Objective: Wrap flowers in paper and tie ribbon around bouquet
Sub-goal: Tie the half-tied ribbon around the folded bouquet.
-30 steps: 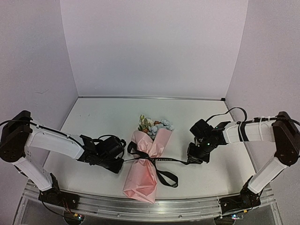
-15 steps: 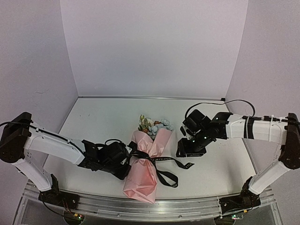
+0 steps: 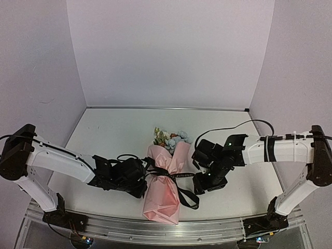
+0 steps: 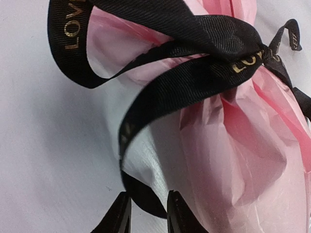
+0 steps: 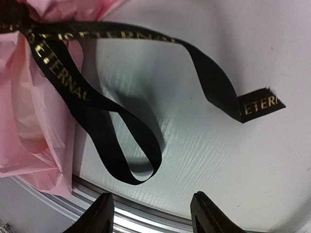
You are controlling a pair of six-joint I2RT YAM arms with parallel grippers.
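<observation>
Where the overhead camera looked down on the white table (image 3: 114, 135), the bouquet (image 3: 165, 182) lay at lower centre, just above the aluminium rail (image 3: 104, 224) along the bottom edge. The flowers (image 3: 171, 139) pointed toward the top of the frame, and the paper (image 3: 163, 199) tapered and then flared toward the bottom. The ribbon (image 3: 182, 176) was tied round the narrow waist of the cone, with one tail running right and a loop hanging to the lower right. The left gripper (image 3: 142, 187) sat low at the bouquet's left side, close against the paper, though this view did not show how far its jaws stood apart. The right gripper (image 3: 201, 185) hovered just right of the bouquet, by the end of the tail. In the left wrist view, the knot filled the upper right over crumpled pink, and a ribbon loop sat at upper left. One strand dropped to the bottom centre, ending right at the two fingers (image 4: 121, 216), which were parted only narrowly with the ribbon showing between them. I could not tell whether they touched the strand. In the right wrist view, the fingertips (image 5: 203, 213) at the bottom edge stood wide apart with nothing between them. The lettered loop hung at left centre, the cut tail end lay at right centre, and the paper lay along the left edge.
</observation>
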